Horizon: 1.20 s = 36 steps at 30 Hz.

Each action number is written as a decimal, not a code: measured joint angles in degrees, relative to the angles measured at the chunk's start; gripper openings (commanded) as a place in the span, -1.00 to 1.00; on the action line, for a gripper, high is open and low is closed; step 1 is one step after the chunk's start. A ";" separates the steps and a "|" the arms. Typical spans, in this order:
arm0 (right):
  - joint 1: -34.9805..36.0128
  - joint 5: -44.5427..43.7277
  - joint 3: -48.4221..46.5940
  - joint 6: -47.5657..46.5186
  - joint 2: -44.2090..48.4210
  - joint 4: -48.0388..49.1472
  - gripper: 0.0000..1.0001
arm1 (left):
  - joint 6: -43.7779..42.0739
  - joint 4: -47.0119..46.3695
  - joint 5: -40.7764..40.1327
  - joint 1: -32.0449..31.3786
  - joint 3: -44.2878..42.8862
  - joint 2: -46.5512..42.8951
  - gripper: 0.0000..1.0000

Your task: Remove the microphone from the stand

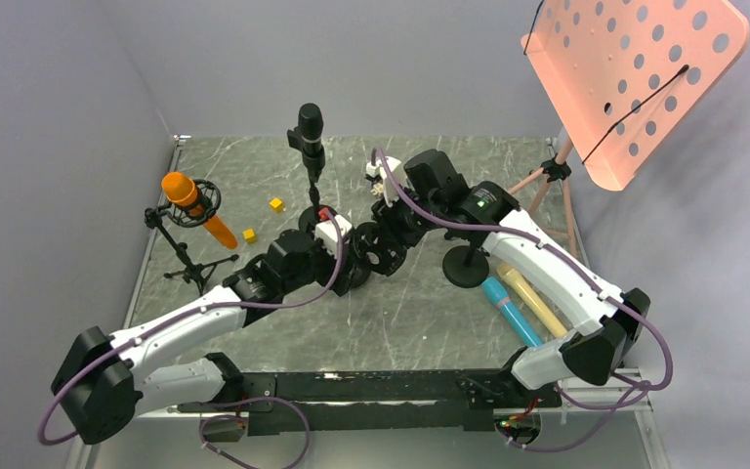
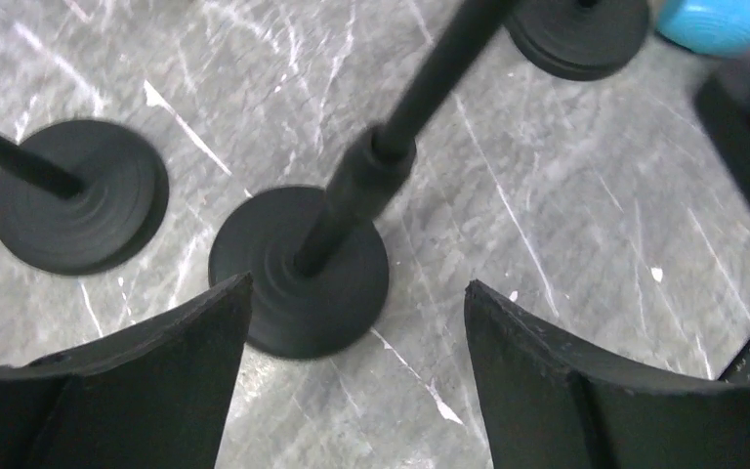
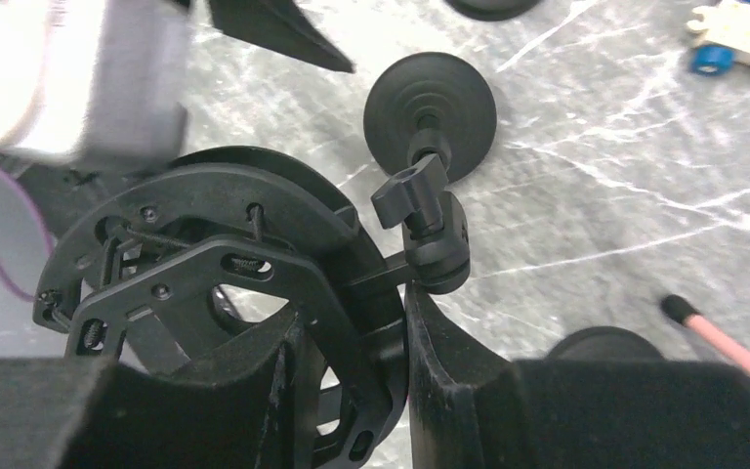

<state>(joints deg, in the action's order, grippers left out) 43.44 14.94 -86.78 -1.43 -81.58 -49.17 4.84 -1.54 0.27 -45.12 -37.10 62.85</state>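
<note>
Far left, an orange microphone (image 1: pixel 184 192) sits tilted in a cradle on a tripod stand (image 1: pixel 187 262), well apart from both arms. Next comes the left gripper (image 2: pixel 356 290). Its fingers stand wide apart and hold nothing, hovering over the round base (image 2: pixel 283 313) of a slim pole.

Just beyond, mid-table, the black microphone (image 1: pixel 310 127) stands upright in the clip of its own stand (image 1: pixel 313 186). We take this one for the task's, being nearest the arms, though the task sentence does not say which.

It is black all over, with a rounded cylindrical head over a narrower barrel. We judge it rigid and smooth, fairly slippery, and heavy enough to make that thin stand top-heavy. The barrel below the head looks like the safest place to grip, since the grille would dent, and the pole wants steadying during the lift.

To the right, the right gripper (image 3: pixel 352 337) is clamped on the rim of a shock-mount ring (image 3: pixel 205 244), which looks empty.
</note>
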 measured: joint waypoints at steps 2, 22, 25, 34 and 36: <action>-0.26 -1.31 -1.75 -1.81 -0.20 -1.86 -1.00 | -3.13 2.43 2.71 0.55 -0.90 -2.08 0.71; -0.59 2.23 -19.61 -18.21 -12.83 -20.61 -1.00 | -25.24 15.91 25.86 3.43 -16.00 -20.76 0.74; -0.57 2.80 -19.69 -19.17 -12.87 -21.62 -1.00 | -26.40 15.15 29.49 3.43 -17.35 -18.23 0.73; -0.59 4.28 -20.22 -20.83 -14.14 -21.09 -1.00 | -28.35 12.09 32.04 3.43 -16.20 -7.80 0.61; -0.61 4.42 -21.03 -21.14 -15.12 -21.09 -1.00 | -29.64 11.15 32.02 3.43 -15.50 -7.06 0.58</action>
<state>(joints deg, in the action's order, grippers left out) 42.83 19.35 -107.81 -22.57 -96.71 -70.26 -24.80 9.61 32.29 -41.69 -52.60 55.79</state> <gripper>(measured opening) 0.347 0.815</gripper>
